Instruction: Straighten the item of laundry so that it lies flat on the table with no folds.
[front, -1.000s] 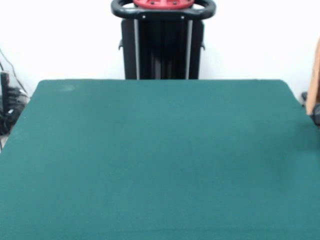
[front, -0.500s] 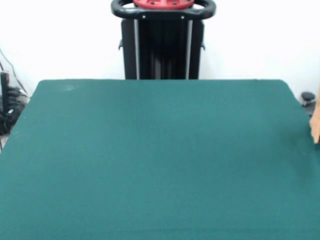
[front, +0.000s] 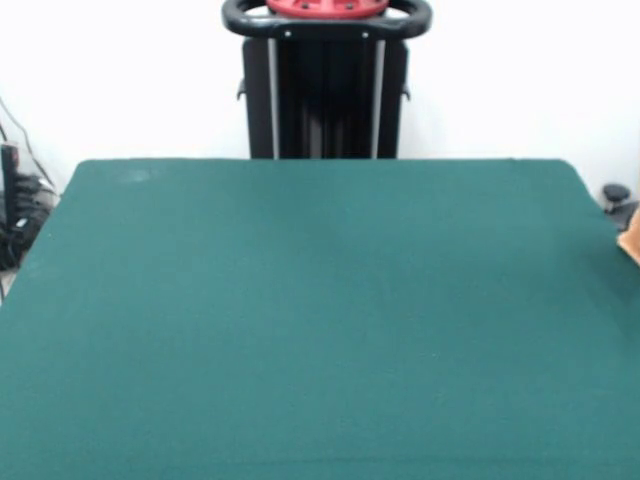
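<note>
Front view is showing the table (front: 320, 330) lying bare under its dark green cloth, with no towel spread on it. Only a small orange-tan sliver (front: 630, 245) is peeking in at the right edge of the picture, just past the table's right side; that is probably the towel, though too little is showing to tell how it is lying or which way its long side is running. No arm or gripper is appearing anywhere, so whether it is open or holding anything cannot be told. Behind the table the black pedestal (front: 325, 90) is standing against a plain white wall, and some cables (front: 15, 215) are trailing at the left.
</note>
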